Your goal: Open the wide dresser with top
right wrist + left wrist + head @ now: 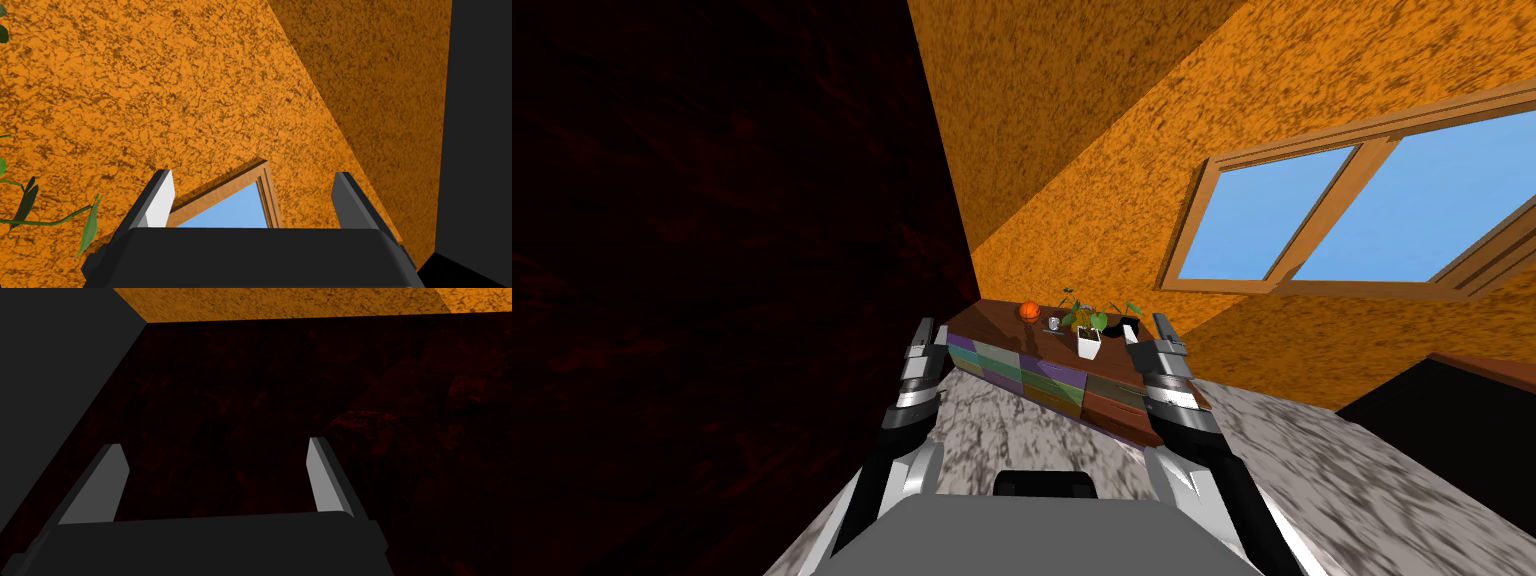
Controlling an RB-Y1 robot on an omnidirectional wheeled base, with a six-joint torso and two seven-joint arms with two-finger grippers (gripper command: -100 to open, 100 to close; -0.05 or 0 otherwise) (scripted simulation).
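The wide dresser point(1042, 377) stands against the orange wall ahead, with a brown top point(999, 318) and drawer fronts in purple, green and brown, all flush. On its top sit an orange ball point(1029, 311), a small cup point(1054, 323) and a plant in a white pot point(1089, 343). Both arms are raised in front of it, short of the drawer fronts. My left gripper point(923, 334) point(217, 480) hangs open off the dresser's left end. My right gripper point(1163, 332) point(255, 200) is open near its right end, with nothing between the fingers.
A dark red wall point(712, 300) runs close along the left. A window point(1312, 215) sits in the orange wall to the right. A dark low piece of furniture with a brown top point(1452, 415) stands at the right. Marbled floor point(1032, 435) lies between me and the dresser.
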